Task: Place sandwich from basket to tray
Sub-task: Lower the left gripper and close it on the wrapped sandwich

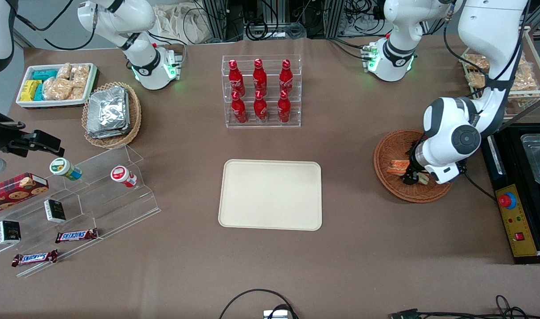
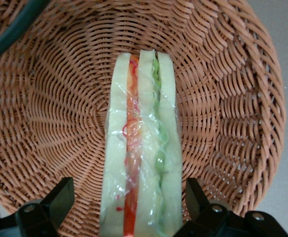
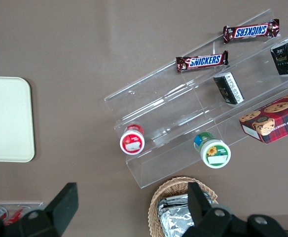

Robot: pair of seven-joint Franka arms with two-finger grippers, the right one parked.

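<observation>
The gripper (image 2: 129, 207) straddles the sandwich (image 2: 140, 148) inside the basket (image 2: 233, 98), fingers clear of both sides.

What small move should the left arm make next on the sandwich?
Probably close the fingers. The gripper is down in the basket, open, with one finger on each side of the wrapped sandwich and a gap at both. The tray holds nothing yet, so gripping likely comes before lifting.

The arm's wrist covers part of the basket (image 1: 396, 148) and most of the sandwich (image 1: 398, 167); the gripper (image 1: 415, 176) shows only as dark bits.
</observation>
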